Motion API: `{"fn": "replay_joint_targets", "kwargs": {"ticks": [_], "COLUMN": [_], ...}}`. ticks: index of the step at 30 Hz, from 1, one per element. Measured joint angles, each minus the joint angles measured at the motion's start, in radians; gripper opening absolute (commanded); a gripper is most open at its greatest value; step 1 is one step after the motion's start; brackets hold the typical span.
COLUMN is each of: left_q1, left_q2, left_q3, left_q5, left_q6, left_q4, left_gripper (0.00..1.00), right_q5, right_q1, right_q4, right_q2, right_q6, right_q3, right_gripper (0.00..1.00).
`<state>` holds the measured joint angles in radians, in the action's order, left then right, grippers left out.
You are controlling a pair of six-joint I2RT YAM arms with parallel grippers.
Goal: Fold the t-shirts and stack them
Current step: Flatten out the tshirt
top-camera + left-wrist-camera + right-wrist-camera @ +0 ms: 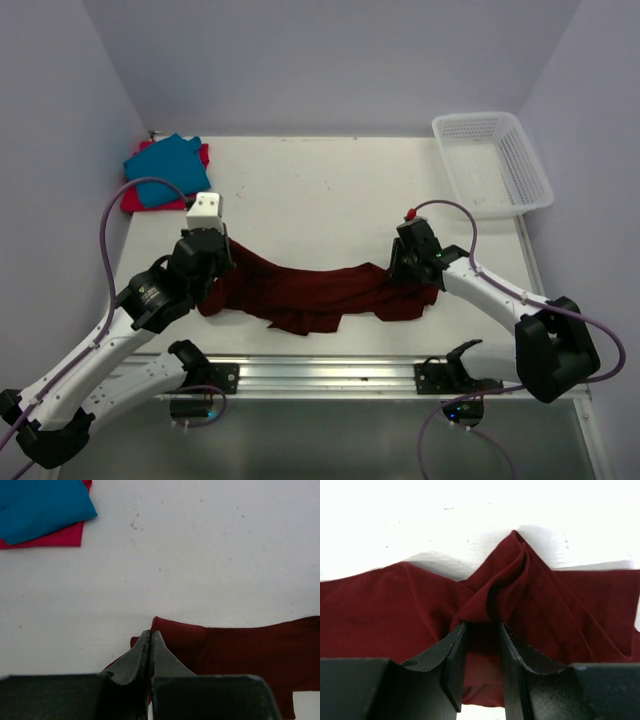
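Overhead, found maroon t-shirt (320,290) stretched out left of and nearer than basket (525,165); logged teal t-shirt (170,165) atop red-pink t-shirt (135,198), far left of basket. From left wrist, noted left gripper (150,639) pinched tight on maroon t-shirt's edge. From right wrist, noted right gripper (482,630) part open around a bunched fold of it.

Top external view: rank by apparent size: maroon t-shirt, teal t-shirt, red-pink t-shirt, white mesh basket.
1. dark maroon cloth t-shirt, spread wide.
2. white plastic mesh basket.
3. folded teal blue cloth t-shirt.
4. bright red-pink cloth t-shirt; only edges show under the teal one.
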<state>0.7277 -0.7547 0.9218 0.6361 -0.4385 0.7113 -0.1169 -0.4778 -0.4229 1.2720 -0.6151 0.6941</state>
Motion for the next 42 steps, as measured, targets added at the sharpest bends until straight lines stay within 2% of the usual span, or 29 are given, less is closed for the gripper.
{"fn": "replay_joint_targets", "kwargs": {"ticks": [3,15,17,22,31,32,33,34,37,42], "left_q1": [0.0,0.0,0.0,0.0,0.0,0.0,0.0,0.0,0.0,0.0], "left_q2": [0.0,0.006,0.006,0.006,0.005,0.005,0.005,0.005,0.005,0.005], "left_q3": [0.0,0.0,0.0,0.0,0.0,0.0,0.001,0.002,0.002,0.002], "left_q5": [0.001,0.008,0.008,0.008,0.008,0.008,0.008,0.008,0.008,0.007], "left_q6": [0.0,0.0,0.0,0.0,0.0,0.0,0.0,0.0,0.0,0.0], "left_q4": [0.0,0.0,0.0,0.0,0.0,0.0,0.001,0.001,0.001,0.001], "left_gripper": [0.0,0.0,0.0,0.0,0.0,0.0,0.0,0.0,0.0,0.0], "right_q5": [0.024,0.061,0.062,0.066,0.068,0.068,0.068,0.066,0.061,0.056], "right_q1": [0.0,-0.006,-0.006,-0.007,-0.007,-0.007,-0.006,-0.007,-0.012,-0.018], "right_q4": [0.018,0.053,0.056,0.06,0.06,0.056,0.046,0.037,0.012,-0.008], "right_q2": [0.0,-0.003,-0.005,-0.012,-0.06,-0.074,-0.086,-0.097,-0.115,-0.136], "right_q6": [-0.011,-0.055,-0.06,-0.064,-0.066,-0.065,-0.068,-0.06,-0.049,-0.039], "right_q3": [-0.003,-0.074,-0.079,-0.084,-0.092,-0.09,-0.085,-0.077,-0.048,-0.029], "right_gripper": [0.38,0.25,0.27,0.0,0.0,0.23,0.35,0.42,0.54,0.57]}}
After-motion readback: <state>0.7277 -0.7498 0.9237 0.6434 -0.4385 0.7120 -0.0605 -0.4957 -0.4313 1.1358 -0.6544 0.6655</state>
